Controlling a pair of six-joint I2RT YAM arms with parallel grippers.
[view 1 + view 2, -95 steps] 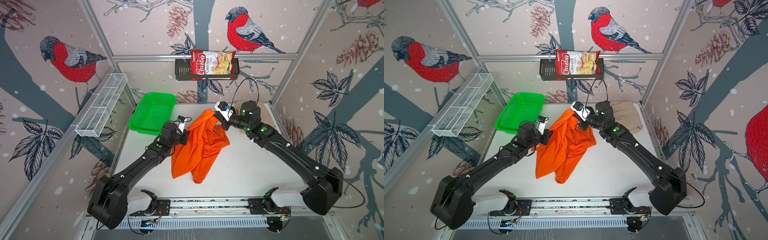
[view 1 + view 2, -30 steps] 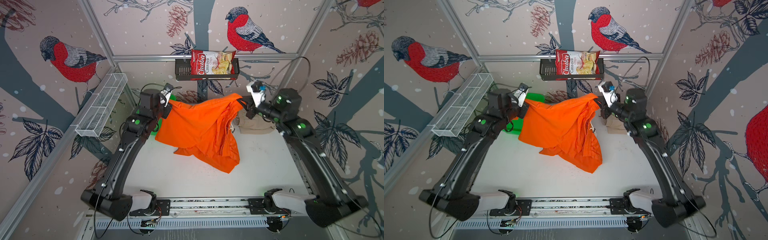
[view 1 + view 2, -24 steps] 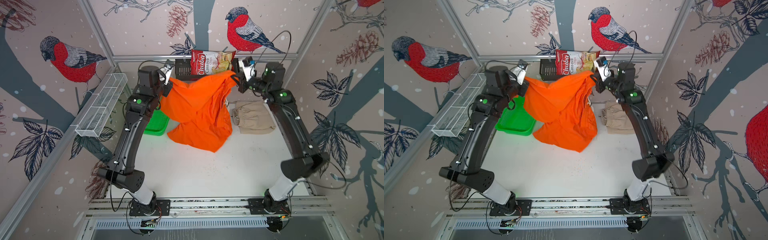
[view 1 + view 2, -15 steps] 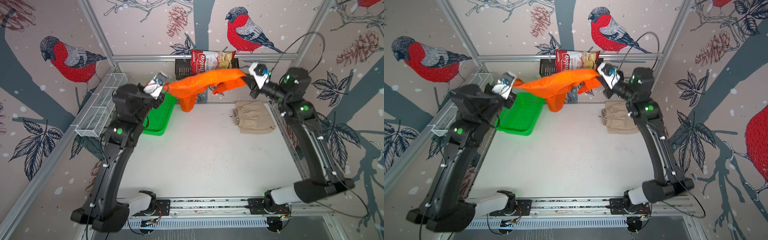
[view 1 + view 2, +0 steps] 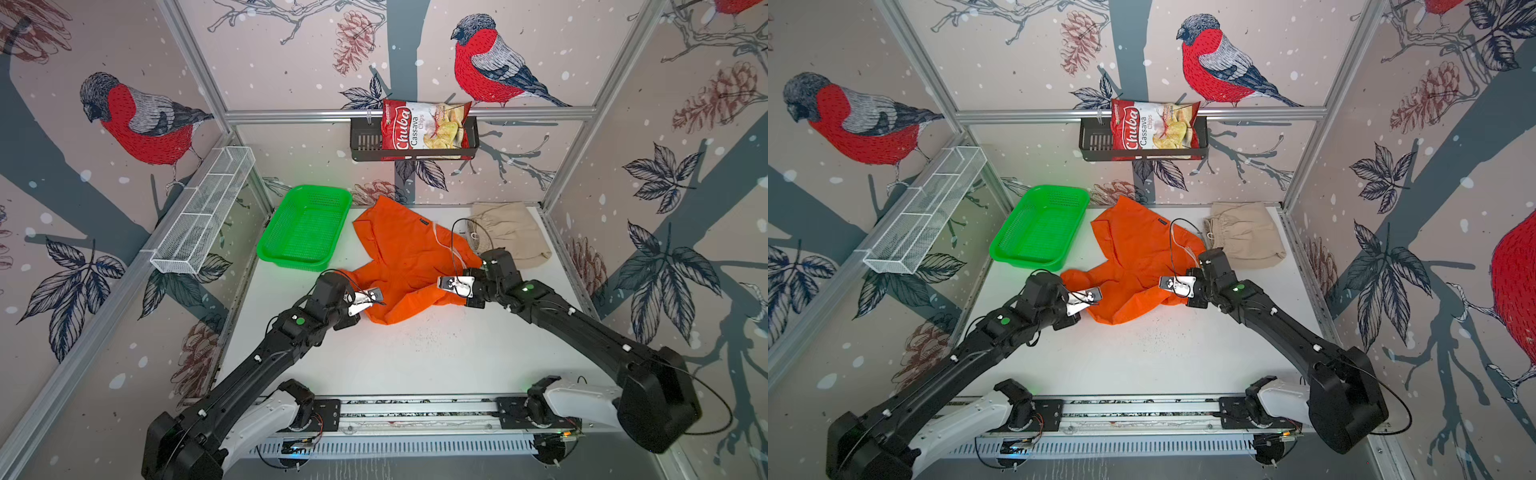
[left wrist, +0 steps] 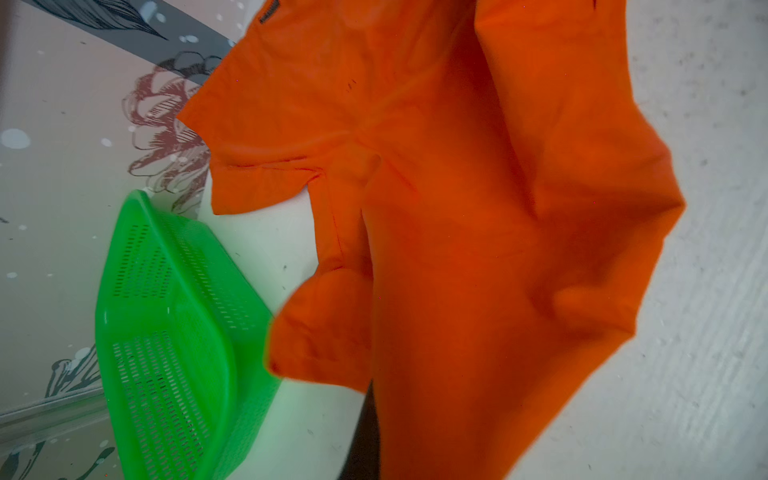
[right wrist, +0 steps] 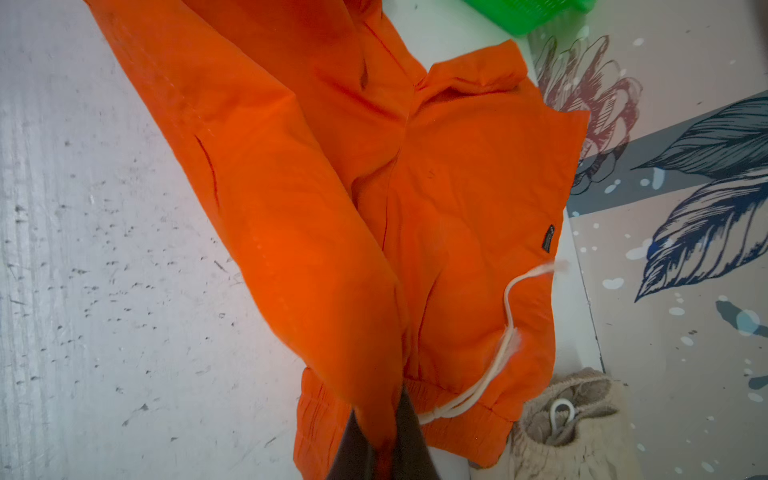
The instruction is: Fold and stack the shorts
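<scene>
Top views: orange shorts (image 5: 405, 253) (image 5: 1136, 255) lie rumpled on the white table (image 5: 415, 357), toward the back, between the green basket (image 5: 270, 251) and the beige shorts (image 5: 515, 232). Beige shorts sit folded in the back right corner, just beside the orange pair. Left end effector (image 5: 376, 300) (image 5: 1091, 299) is pinched closed on the near left edge of the orange cloth. Right end effector (image 5: 451, 284) (image 5: 1173, 284) is pinched closed on its near right edge, low over the table.

Left wrist: orange shorts (image 6: 478, 228) fill most of the frame. The cloth runs into the closed left end effector (image 6: 368, 432), which is mostly hidden. Green basket (image 6: 166, 332) is beside them on the table (image 6: 706, 291).

Right wrist: right end effector (image 7: 374, 451) is clamped on orange fabric at the elastic waistband. A white drawstring (image 7: 507, 332) trails across the cloth. Beige shorts (image 7: 582, 428) lie just beside the waistband.
</scene>
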